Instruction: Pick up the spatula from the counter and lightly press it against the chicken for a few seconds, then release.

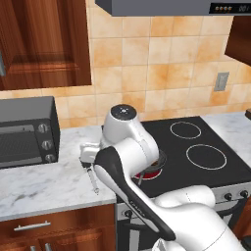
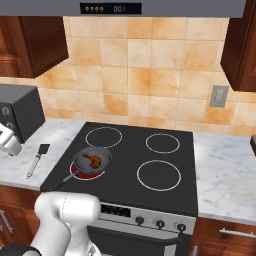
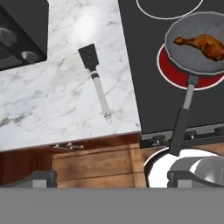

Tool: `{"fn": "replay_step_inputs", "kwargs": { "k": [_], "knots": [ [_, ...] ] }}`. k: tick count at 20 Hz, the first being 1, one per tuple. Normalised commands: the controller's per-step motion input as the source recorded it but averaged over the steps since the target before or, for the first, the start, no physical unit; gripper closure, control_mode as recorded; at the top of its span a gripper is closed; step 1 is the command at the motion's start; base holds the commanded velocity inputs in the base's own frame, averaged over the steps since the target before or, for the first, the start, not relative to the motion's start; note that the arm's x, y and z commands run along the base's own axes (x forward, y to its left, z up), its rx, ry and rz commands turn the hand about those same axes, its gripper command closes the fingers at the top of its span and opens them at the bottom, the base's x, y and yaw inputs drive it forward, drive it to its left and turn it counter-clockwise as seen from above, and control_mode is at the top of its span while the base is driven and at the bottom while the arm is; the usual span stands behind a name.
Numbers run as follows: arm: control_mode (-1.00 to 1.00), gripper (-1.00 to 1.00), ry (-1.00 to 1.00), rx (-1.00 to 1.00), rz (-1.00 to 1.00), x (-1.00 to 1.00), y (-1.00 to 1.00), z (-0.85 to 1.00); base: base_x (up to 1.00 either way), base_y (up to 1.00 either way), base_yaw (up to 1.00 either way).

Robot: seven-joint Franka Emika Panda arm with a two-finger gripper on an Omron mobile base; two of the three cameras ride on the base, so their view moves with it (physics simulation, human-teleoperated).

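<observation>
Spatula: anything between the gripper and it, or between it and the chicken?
Nothing visible. The spatula lies in the open on the counter, ahead of the open gripper. The chicken sits uncovered in the pan, with only its rim to clear.

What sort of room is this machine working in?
A home kitchen, apparently computer-rendered. A black stove holds a pan with a chicken leg over a glowing red burner. A toaster oven sits on the marble counter, and wooden cabinets hang above a tiled wall.

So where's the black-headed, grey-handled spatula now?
In the right base view the spatula lies flat on the white marble counter, left of the black stove, right of the toaster oven.
</observation>
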Motion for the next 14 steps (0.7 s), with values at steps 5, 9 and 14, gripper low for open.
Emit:
{"fn": "replay_step_inputs", "kwargs": {
  "k": [5, 9, 14],
  "knots": [
    [-1.00, -1.00, 0.00, 0.00, 0.00, 0.14, 0.10, -0.04, 0.00, 0.00, 0.00],
    [-1.00, -1.00, 0.00, -0.02, 0.00, 0.02, 0.03, -0.05, 0.00, 0.00, 0.00],
    [-1.00, -1.00, 0.00, 0.00, 0.00, 0.02, 0.00, -0.20, 0.00, 0.00, 0.00]
  ]
}}
